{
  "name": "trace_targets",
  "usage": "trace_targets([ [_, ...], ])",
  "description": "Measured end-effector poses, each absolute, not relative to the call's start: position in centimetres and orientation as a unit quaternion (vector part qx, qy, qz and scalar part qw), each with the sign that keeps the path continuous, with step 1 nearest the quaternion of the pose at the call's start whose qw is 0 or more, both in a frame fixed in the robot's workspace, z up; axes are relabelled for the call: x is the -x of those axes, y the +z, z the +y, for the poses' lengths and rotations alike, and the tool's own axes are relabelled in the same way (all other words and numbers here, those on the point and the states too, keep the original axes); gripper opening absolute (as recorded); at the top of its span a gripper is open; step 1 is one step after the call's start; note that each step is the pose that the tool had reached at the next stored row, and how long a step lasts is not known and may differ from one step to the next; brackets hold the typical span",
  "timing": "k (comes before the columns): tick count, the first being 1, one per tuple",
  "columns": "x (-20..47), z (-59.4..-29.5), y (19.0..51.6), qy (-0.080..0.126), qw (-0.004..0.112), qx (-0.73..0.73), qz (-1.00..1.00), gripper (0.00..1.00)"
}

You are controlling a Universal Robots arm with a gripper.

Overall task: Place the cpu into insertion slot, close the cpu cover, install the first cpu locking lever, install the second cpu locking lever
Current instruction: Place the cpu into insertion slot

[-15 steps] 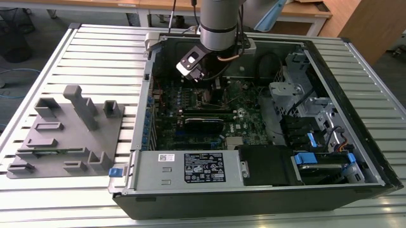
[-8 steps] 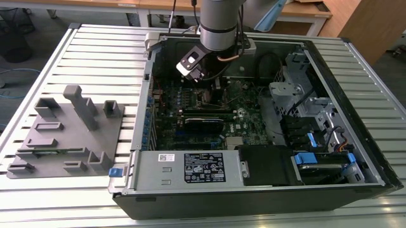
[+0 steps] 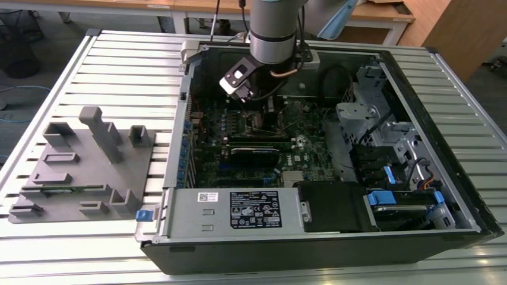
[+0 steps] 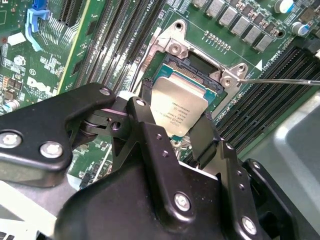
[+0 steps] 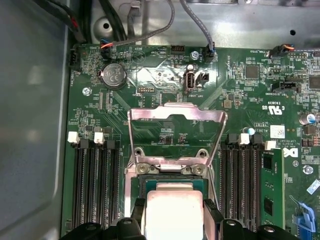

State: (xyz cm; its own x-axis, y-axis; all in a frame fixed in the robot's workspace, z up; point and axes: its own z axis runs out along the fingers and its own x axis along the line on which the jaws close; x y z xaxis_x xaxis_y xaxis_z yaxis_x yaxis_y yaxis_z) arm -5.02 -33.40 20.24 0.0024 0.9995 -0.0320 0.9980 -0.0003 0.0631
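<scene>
Pincer [image 4: 175,125] clamped on cpu [image 4: 176,100] by opp. edges, at insertion slot [image 4: 192,67]; can't tell if seated. cpu cover [image 5: 175,109] stands open. Chip prob. light, stiff, fragile underneath: edges only.

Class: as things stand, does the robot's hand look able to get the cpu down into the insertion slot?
Probably yes. The cpu cover stands swung up, leaving the insertion slot open, and the hand holds the cpu right over it with nothing visible in between.
</scene>
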Motion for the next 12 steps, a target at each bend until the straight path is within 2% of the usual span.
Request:
trace_targets([
  [12, 5.07, -33.39, 19.65, 0.011, 0.033, -0.710, 0.703, 0.54],
])
